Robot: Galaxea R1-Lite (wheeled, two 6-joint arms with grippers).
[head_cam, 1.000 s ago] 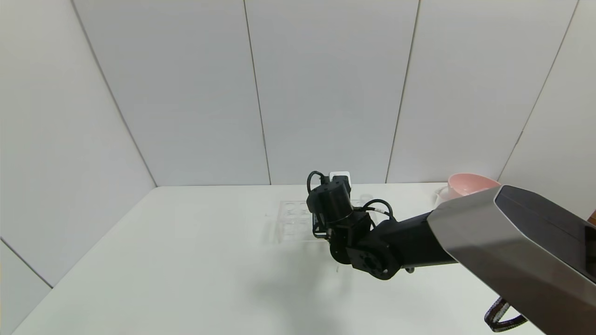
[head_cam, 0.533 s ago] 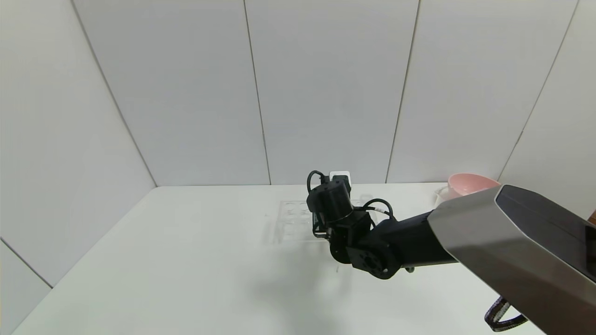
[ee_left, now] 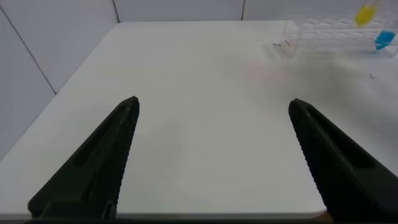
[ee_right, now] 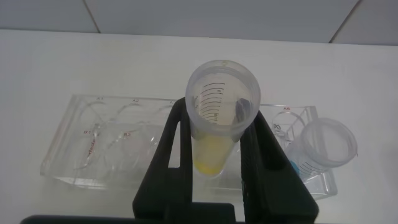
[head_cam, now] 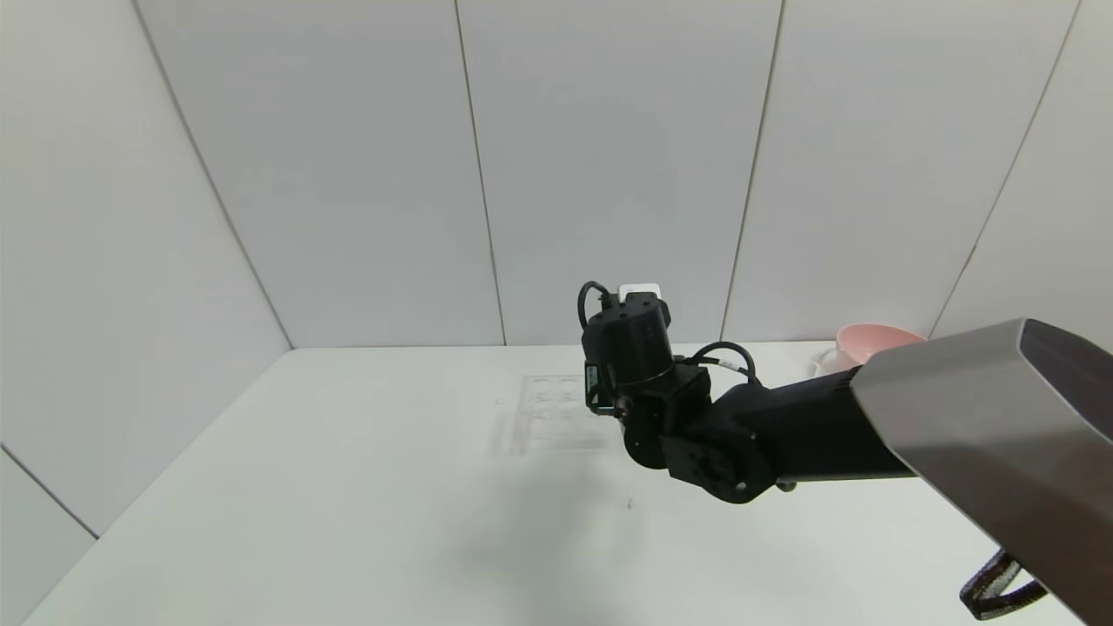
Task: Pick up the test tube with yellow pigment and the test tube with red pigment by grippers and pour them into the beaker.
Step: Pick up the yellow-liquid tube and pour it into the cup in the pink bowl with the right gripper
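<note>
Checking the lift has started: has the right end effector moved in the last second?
Yes. The right end effector, shut on the test tube with yellow pigment, has risen against the clear rack on the table.

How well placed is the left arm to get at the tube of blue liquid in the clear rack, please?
Probably yes. The left pincer stands open over bare table, and nothing lies between it and the blue tube in the rack. The right pincer, gripping the yellow tube just beside it, might crowd the approach.
</note>
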